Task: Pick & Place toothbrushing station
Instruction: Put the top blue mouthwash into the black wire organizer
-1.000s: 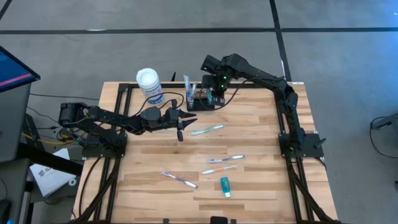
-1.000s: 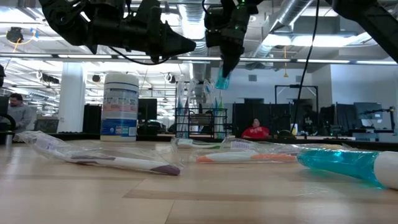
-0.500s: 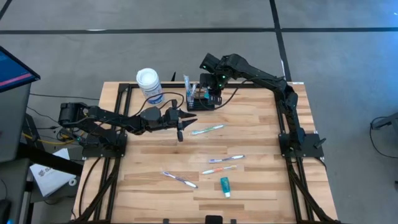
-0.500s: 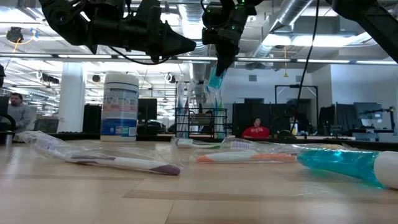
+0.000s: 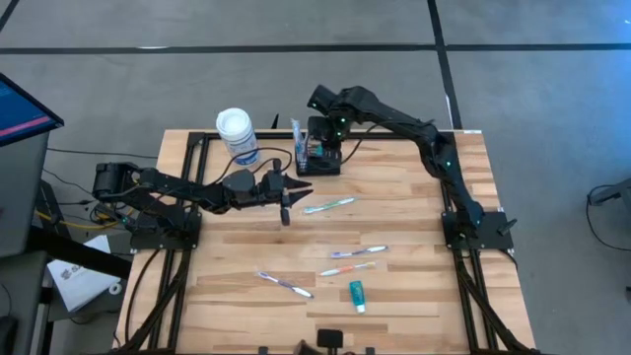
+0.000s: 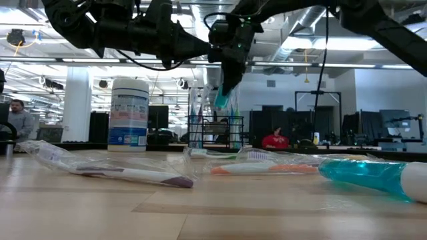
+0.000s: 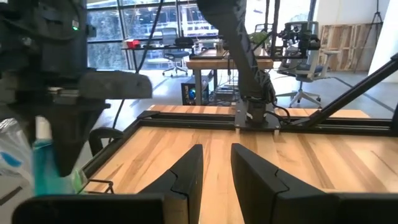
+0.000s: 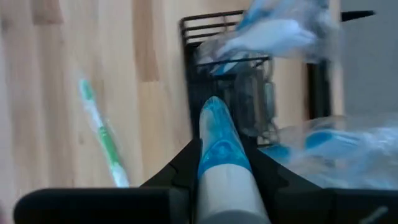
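Right hand [image 8: 219, 163] gripping blue-tipped tube [image 8: 219, 140] (tip downward) over mesh basket [image 5: 317, 158], left hand [image 5: 287, 202] slightly parted, empty

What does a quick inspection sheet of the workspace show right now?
Surface: wooden table, black frame rails.
Job's things: black wire basket at the far edge, wrapped items standing in it; loose toothbrushes; teal tube near the front.
Clutter: white-lidded canister.
Grippers: right gripper over the basket, shut on a blue toothpaste tube; left gripper mid-table, holding nothing, fingers slightly apart.
Cables: on the floor, left of table.
Surroundings: seated people in the low view.
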Robot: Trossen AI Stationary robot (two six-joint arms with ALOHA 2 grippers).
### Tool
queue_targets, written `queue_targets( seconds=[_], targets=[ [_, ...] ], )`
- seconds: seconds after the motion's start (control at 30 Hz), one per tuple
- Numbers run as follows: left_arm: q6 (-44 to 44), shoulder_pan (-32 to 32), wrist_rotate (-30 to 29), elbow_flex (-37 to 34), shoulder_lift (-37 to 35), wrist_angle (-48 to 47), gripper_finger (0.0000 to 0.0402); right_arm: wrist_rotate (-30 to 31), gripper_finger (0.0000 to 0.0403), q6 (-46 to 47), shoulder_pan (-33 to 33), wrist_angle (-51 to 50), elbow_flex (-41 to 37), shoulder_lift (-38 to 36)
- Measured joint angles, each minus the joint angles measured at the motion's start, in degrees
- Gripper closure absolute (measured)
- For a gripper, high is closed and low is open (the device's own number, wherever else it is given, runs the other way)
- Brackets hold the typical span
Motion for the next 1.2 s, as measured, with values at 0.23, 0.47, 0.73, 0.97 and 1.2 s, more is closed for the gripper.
queue_targets(
  seconds=[0.23, 0.47, 0.73, 0.97, 1.2],
  targets=[
    [0.0, -0.5, 0.0, 0.0, 0.0, -0.6, 0.0325, -1.1, 0.0332, -1.3, -1.1, -1.4, 2.4, 4.1],
    [0.1, -0.5, 0.0, 0.0, 0.0, -0.6, 0.0325, -1.8, 0.0332, -1.9, -1.0, 1.0, 2.5, 4.2],
    [0.1, -0.5, 0.0, 0.0, 0.0, -0.6, 0.0325, -3.7, 0.0332, -2.1, -0.7, 2.1, 2.5, 4.3],
    [0.1, -0.5, 0.0, 0.0, 0.0, -0.6, 0.0325, -3.8, 0.0332, -1.7, -0.6, 2.4, 2.3, 4.3],
    [0.2, -0.5, 0.0, 0.0, 0.0, -0.6, 0.0325, -3.8, 0.0332, -1.5, -0.2, 3.6, 1.3, 4.3]
  ],
)
